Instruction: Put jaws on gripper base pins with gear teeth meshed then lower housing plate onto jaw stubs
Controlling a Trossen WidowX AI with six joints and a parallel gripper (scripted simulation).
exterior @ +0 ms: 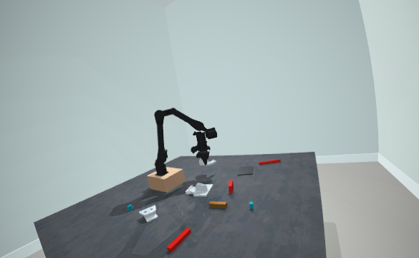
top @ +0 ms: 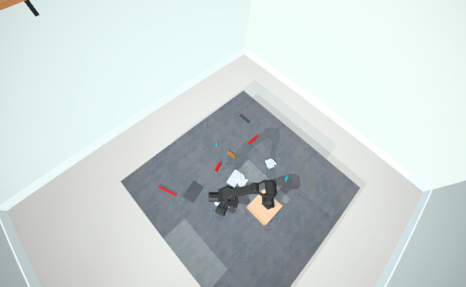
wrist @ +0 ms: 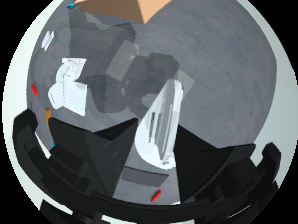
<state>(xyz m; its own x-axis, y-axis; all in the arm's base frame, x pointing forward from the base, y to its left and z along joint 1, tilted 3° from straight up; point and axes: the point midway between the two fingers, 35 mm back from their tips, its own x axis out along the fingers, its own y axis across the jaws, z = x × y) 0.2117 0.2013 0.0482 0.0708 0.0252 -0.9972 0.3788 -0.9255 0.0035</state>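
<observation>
My gripper [exterior: 205, 163] [wrist: 154, 124] is shut on a white jaw with ridges and a curved end. The jaw [exterior: 210, 163] [wrist: 161, 135] is held above the table, with its shadow below, and slants between the fingertips. In the top view the hand mostly hides it. The white gripper base [top: 234, 178] [exterior: 205, 190] [wrist: 75, 98] lies on the table beside the hand, with another white part, seemingly the other jaw, at or on its side. Whether that part sits on a pin is too small to tell. The white housing plate [top: 270, 163] [exterior: 148, 212] [wrist: 48, 40] stands apart, its two holes showing in the exterior view.
The arm stands on a wooden block [top: 262, 213] [exterior: 167, 180]. An orange block [top: 231, 154] [exterior: 218, 205], an upright red block [top: 217, 167] [exterior: 230, 186], two long red bars, two small cyan blocks and a dark flat plate [top: 193, 191] [exterior: 246, 170] lie on the table.
</observation>
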